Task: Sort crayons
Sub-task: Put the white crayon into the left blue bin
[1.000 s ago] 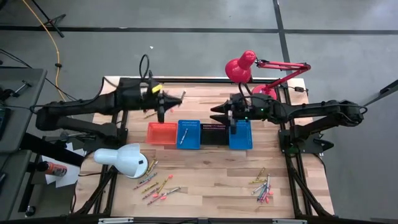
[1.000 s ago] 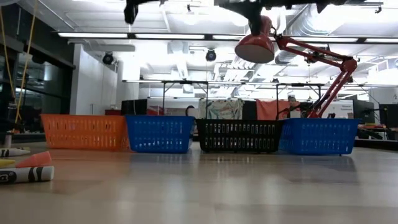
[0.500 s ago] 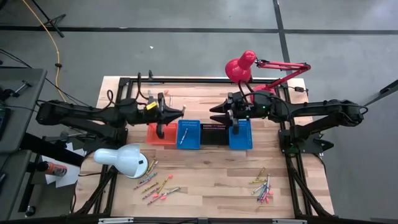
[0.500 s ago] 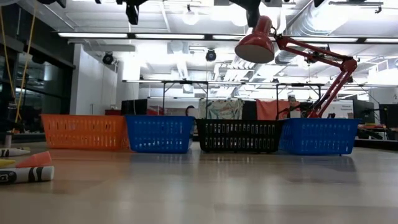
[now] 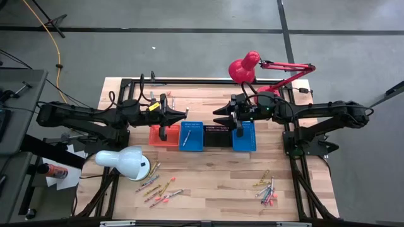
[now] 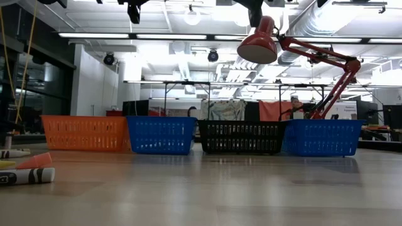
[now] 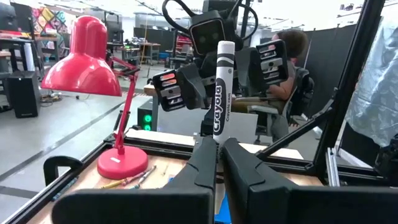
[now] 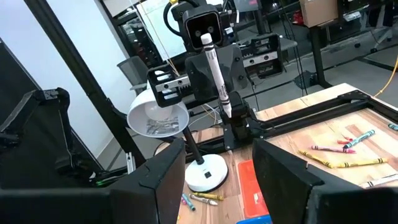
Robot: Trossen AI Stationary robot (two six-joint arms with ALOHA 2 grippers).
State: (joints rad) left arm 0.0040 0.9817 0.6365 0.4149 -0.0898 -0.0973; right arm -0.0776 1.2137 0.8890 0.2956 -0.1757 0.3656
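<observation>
My left gripper (image 5: 183,113) is level above the orange basket (image 5: 164,135) and is shut on a white crayon (image 7: 221,87) with a black label. My right gripper (image 5: 218,113) faces it from the right, above the black basket (image 5: 218,135). It is about half open and empty. In its wrist view the held crayon (image 8: 213,68) stands a little way off. Loose crayons lie in one heap near the front left (image 5: 158,187) and another near the front right (image 5: 266,188). One crayon (image 5: 185,138) lies in the left blue basket (image 5: 192,136). My left gripper pinches the white crayon's lower part (image 7: 216,138) between its two fingers. The fingers come level from the table's left and lie across the crayon. The crayon stands upright above them, lifted clear over the baskets.
Orange, blue, black and blue baskets stand in a row across mid-table, the last (image 5: 243,136) on the right. A white lamp (image 5: 126,162) stands at front left and a red lamp (image 5: 246,66) at back right. A few crayons (image 7: 127,180) lie at the table's back left. A seated person (image 7: 292,68) shows beyond the table.
My left gripper has swung toward the table's near edge and sunk a little, coming level and rolling as it went, with the crayon still held. It now faces my right gripper over the baskets and is moving slowly.
</observation>
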